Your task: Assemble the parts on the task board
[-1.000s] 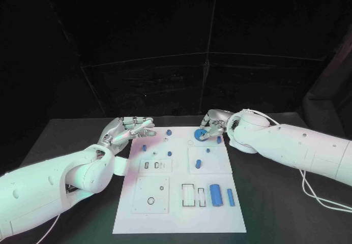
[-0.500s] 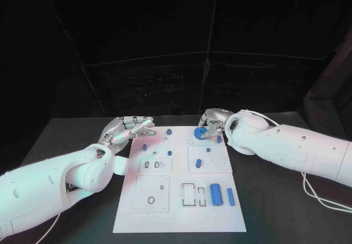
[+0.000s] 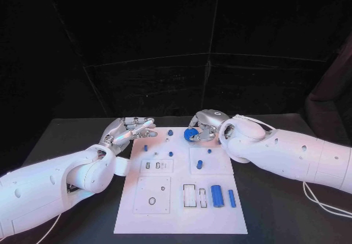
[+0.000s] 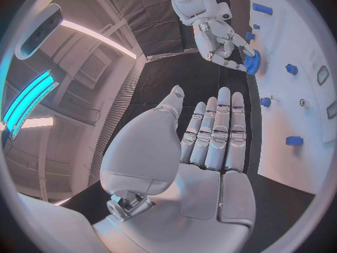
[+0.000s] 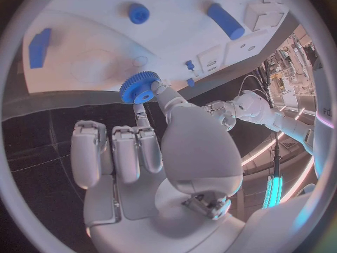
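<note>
Item: small blue toothed plastic gear, pinched at its rim between right hand fingers, above the white task board. Likely light, rigid, slippery; grip teeth. Left hand fingers extended, empty.
</note>
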